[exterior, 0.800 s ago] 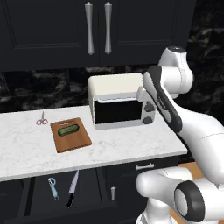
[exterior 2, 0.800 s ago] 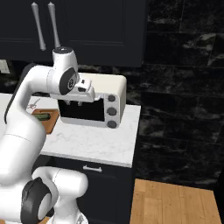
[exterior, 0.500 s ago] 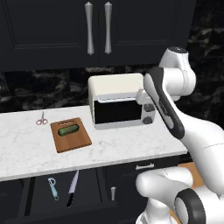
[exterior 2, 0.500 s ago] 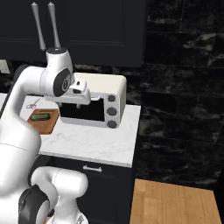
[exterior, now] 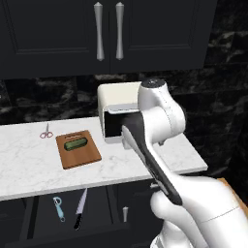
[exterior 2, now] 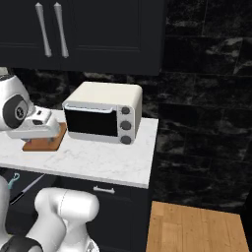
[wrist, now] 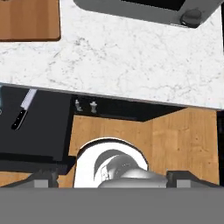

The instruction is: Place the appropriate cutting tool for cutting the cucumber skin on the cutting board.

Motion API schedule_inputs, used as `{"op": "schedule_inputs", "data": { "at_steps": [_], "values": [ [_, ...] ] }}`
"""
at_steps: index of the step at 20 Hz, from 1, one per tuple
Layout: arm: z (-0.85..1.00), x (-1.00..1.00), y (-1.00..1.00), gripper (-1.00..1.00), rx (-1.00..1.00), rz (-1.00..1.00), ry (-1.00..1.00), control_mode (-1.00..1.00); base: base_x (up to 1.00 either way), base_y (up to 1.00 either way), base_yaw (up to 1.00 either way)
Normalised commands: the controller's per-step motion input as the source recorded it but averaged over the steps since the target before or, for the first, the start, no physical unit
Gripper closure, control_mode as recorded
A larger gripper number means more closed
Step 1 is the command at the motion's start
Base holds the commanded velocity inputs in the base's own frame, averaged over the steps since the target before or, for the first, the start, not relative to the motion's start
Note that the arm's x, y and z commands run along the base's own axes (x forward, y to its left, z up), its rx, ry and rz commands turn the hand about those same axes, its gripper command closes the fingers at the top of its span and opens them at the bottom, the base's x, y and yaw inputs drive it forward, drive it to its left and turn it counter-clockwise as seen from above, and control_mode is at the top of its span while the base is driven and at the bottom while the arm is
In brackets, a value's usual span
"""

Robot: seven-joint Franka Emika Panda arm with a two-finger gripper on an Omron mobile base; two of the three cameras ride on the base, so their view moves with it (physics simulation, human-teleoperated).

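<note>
While above counter (wrist: 131,57), tool (wrist: 116,177) wide, empty.

Cucumber (exterior: 75,144) on cutting board (exterior: 78,151), peeler (exterior: 58,209) left of knife (exterior: 80,208)

A reddish-brown cutting board (exterior: 78,151) bears a dark-green cucumber (exterior: 76,144) on the grey-veined white marble counter (exterior: 43,172), beside pink scissors (exterior: 46,131), above a light-blue peeler (exterior: 58,209) and black-handled knife (exterior: 80,209).

White marble tabletop (exterior: 29,169) beneath dark cabinets (exterior: 53,34) with silver handles (exterior: 98,31), black marble backsplash (exterior 2: 206,59), wooden floor (exterior 2: 197,229).
</note>
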Motion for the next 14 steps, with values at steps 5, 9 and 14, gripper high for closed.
{"op": "schedule_inputs", "data": {
  "at_steps": [5, 9, 14],
  "values": [
    [-0.52, -0.4, 1.0, -1.0, -0.14, -0.04, 0.14, -1.0, 0.0, 0.0, 0.0],
    [-0.62, -0.26, 0.96, -1.0, -0.01, 0.01, 0.03, -1.0, 0.0, 0.0, 0.0],
    [-0.63, 0.03, 0.73, -1.0, 0.07, 0.05, 0.08, -1.0, 0.0, 0.0, 0.0]
  ]
}}
